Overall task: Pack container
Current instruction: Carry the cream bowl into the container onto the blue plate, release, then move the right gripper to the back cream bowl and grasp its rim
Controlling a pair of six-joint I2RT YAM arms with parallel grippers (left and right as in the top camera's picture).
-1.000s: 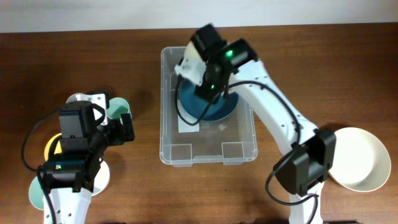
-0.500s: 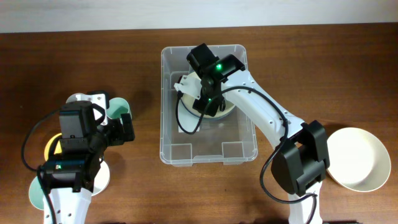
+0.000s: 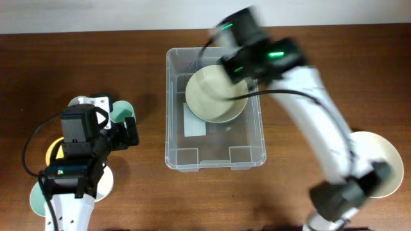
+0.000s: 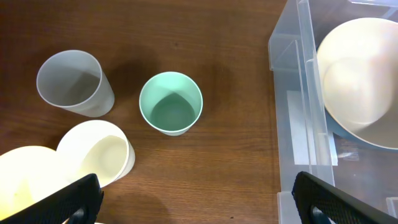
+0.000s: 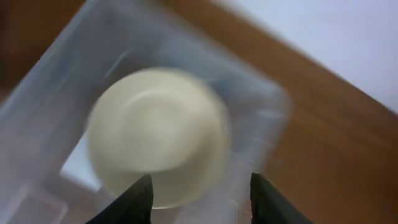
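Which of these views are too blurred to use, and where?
Right wrist view: smeared throughout, cream bowl and container soft-edged. Overhead view: only the right arm is motion-blurred; the left arm is crisp. Left wrist view: sharp, green cup well defined.

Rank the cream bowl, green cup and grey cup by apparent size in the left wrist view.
1. Cream bowl in the container, clearly largest.
2. Green cup and grey cup: alike, not ranked.
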